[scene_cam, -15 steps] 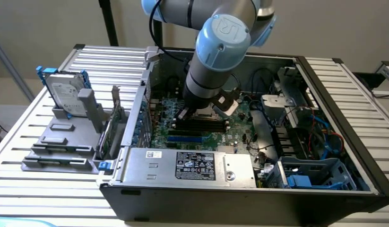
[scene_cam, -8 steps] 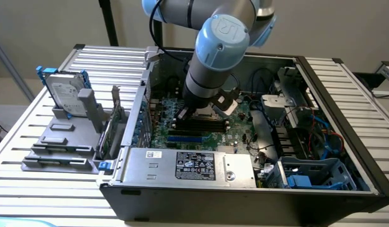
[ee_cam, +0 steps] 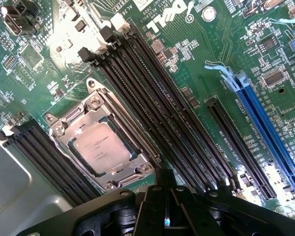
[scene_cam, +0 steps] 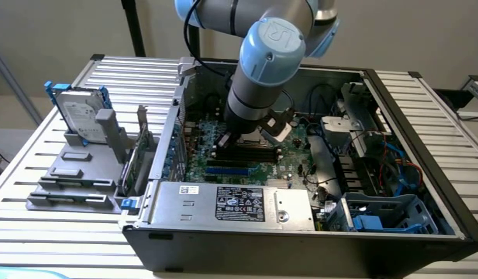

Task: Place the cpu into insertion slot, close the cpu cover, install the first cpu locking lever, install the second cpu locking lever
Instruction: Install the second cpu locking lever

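The cpu [ee_cam: 99, 147] lies flat in the insertion slot [ee_cam: 55, 129], silvery top up. The cpu cover [ee_cam: 95, 109] is down around it, and the chip shows through the cover's cut-out centre. My gripper [ee_cam: 165, 191] hangs just above the motherboard, beside the socket's corner nearest the long memory slots, its black fingers drawn together and holding nothing. In the exterior view the arm reaches down into the open computer case, and the gripper [scene_cam: 250, 142] sits low over the green board, partly hiding the socket. I cannot make out how the locking levers stand.
Long black memory slots [ee_cam: 162, 113] run right beside the socket, with a blue card slot [ee_cam: 270, 132] further off. A grey power supply box [scene_cam: 231, 200] fills the case's front. Cables and a blue drive cage [scene_cam: 386, 212] sit on the exterior view's right; a hard drive [scene_cam: 80, 116] stands outside on the left.
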Controlling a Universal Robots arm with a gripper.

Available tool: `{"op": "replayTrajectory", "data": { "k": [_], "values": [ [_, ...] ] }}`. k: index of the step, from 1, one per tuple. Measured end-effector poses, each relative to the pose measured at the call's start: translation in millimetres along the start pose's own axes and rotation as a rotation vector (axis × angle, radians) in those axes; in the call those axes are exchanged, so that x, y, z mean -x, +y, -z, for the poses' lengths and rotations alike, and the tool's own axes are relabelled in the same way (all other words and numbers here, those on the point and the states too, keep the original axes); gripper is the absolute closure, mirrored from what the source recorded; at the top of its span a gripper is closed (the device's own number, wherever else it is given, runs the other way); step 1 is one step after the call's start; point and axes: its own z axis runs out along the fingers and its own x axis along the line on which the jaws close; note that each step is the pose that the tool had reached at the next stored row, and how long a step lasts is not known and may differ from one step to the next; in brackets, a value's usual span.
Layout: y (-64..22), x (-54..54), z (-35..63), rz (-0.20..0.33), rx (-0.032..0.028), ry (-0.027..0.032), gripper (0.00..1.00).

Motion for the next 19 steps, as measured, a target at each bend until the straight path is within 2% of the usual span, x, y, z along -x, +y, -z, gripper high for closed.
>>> {"op": "replayTrajectory", "data": {
  "k": [3, 6, 9, 15, 19],
  "values": [
    [-0.3, 0.0, -0.2, 0.0, 0.0017, -0.002, 0.89],
    [-0.6, 0.2, 0.1, -0.001, 0.0081, -0.0112, 0.89],
    [-0.7, 0.2, -0.1, -0.002, 0.013, -0.0174, 0.89],
    [-5.3, -2.4, 13.2, -0.002, 0.0127, -0.0192, 0.89],
    [-11.4, -2.5, 22.8, -0.001, 0.0124, -0.0198, 0.89]
  ]
}}
